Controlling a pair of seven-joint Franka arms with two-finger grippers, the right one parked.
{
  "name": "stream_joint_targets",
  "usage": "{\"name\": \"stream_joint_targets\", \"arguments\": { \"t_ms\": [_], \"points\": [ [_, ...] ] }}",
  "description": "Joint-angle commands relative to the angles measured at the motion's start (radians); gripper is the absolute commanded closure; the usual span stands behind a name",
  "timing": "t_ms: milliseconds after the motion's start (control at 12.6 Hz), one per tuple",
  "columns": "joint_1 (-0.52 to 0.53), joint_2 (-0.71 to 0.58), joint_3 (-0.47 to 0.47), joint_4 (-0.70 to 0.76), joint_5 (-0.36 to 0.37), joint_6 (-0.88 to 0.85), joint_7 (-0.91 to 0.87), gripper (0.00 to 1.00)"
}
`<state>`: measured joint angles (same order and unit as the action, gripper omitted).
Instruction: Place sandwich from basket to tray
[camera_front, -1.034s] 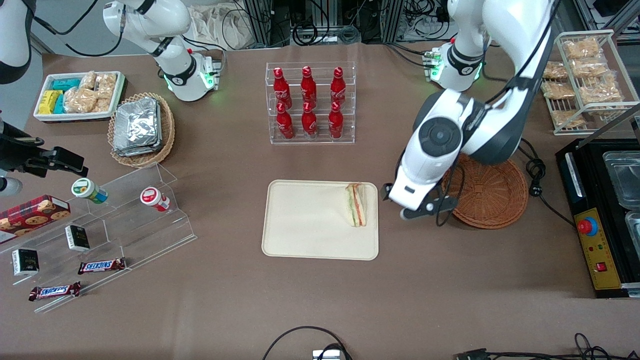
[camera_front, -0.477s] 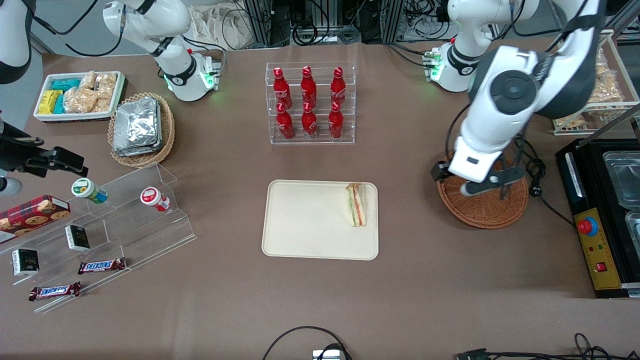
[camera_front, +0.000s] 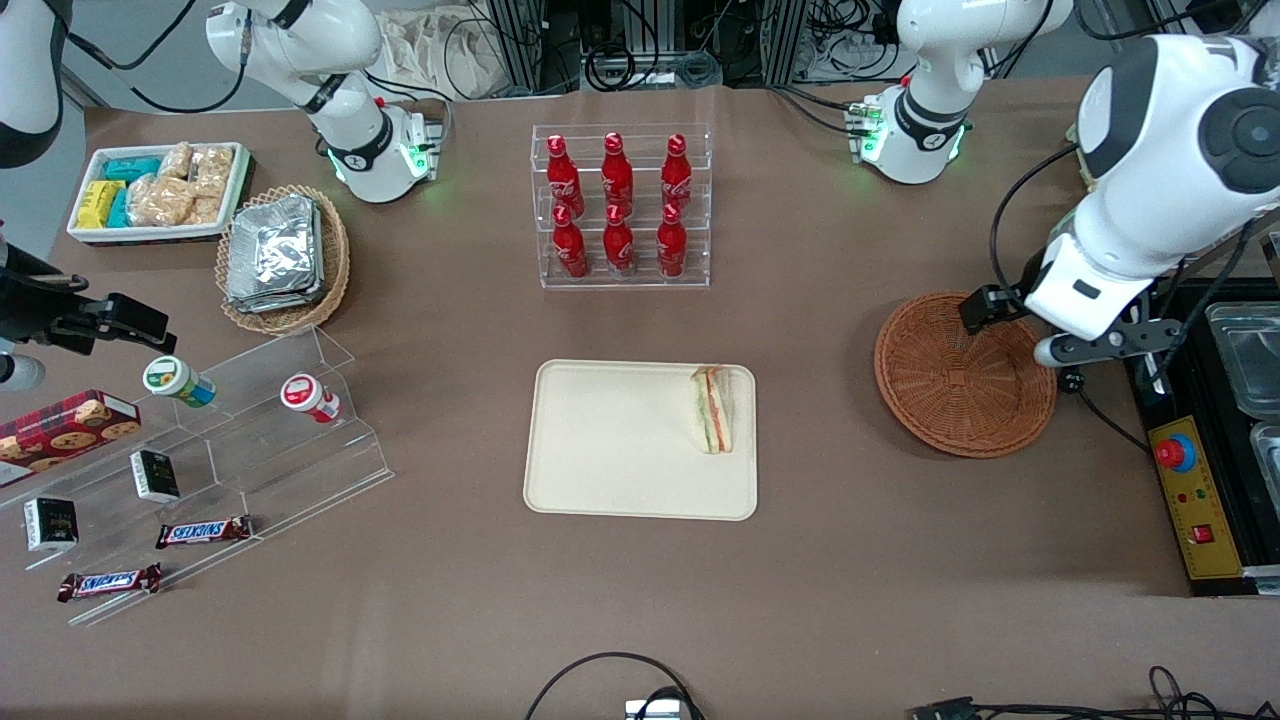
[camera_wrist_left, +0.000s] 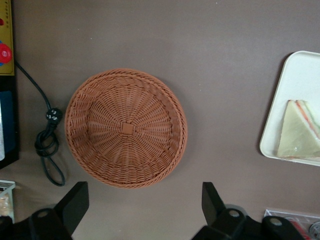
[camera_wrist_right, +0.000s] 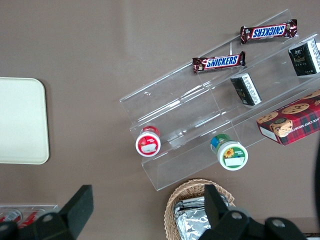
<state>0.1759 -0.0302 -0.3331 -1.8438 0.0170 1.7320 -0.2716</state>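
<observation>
The sandwich (camera_front: 712, 410), a white-bread wedge with orange-red and green filling, lies on the cream-beige tray (camera_front: 610, 450) at the tray's edge nearest the basket; it also shows in the left wrist view (camera_wrist_left: 300, 134) on the tray (camera_wrist_left: 290, 90). The reddish-brown wicker basket (camera_front: 962, 375) sits empty toward the working arm's end; it also shows in the left wrist view (camera_wrist_left: 126, 127). My left gripper (camera_front: 1068, 335) hangs high above the basket's outer edge, open and empty, its fingers (camera_wrist_left: 75, 202) wide apart.
A clear rack of red bottles (camera_front: 620, 205) stands farther from the camera than the tray. A black machine with a red button (camera_front: 1190, 440) and a coiled cable (camera_front: 1070, 350) lie beside the basket. A wire rack of bagged snacks (camera_front: 1170, 160) stands near the arm's base.
My left gripper has swung from beside the tray, across the basket, to the basket's outer edge and risen. The sandwich stays on the tray.
</observation>
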Motion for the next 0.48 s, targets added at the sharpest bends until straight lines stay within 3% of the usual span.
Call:
{"name": "stream_joint_targets", "arguments": {
  "t_ms": [0,398],
  "points": [
    [0.043,-0.017,-0.01,0.036,-0.012,-0.043,0.048,0.0],
    [0.096,0.022,-0.014,0.156,-0.023,-0.066,0.071,0.0]
  ]
}}
